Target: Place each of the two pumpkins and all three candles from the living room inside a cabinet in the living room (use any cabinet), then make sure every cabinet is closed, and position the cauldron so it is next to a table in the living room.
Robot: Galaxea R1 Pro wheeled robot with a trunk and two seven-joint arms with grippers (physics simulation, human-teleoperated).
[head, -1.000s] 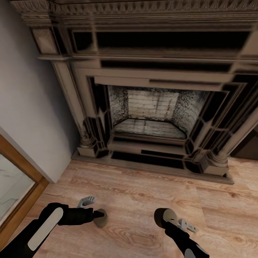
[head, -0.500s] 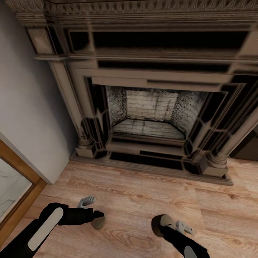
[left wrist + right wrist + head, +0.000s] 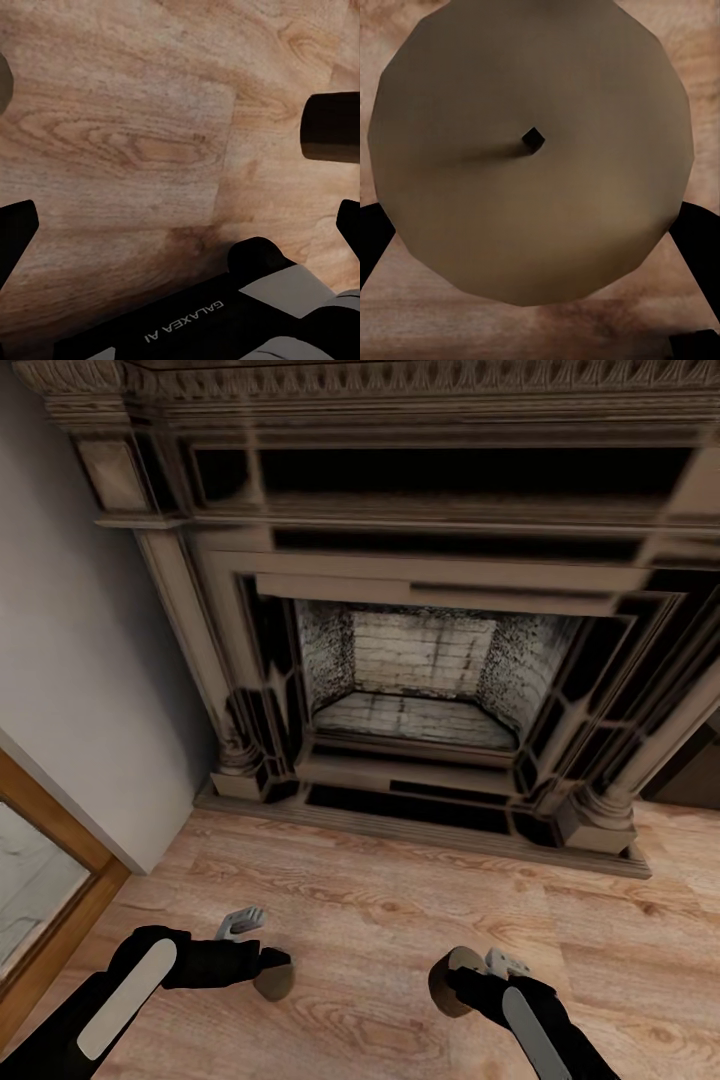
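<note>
Head view: a carved dark stone fireplace (image 3: 430,660) is faced. Plank wood floor (image 3: 380,900) lies free betw. robot and hearth; a grey wall (image 3: 80,690) crowds the left. A small tan disc (image 3: 272,980) is seen at the left gripper (image 3: 268,963) tip.

L wrist view: fingers (image 3: 15,240) are spread over floor w/ nothing betw. them; grip is open.

R wrist view: the right gripper (image 3: 534,240) is clamped on a round tan wick-topped candle (image 3: 532,172). It could be lost if the hearth is clipped in turning.

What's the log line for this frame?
facing: fireplace | right gripper: shut on candle | left gripper: open, over floor
</note>
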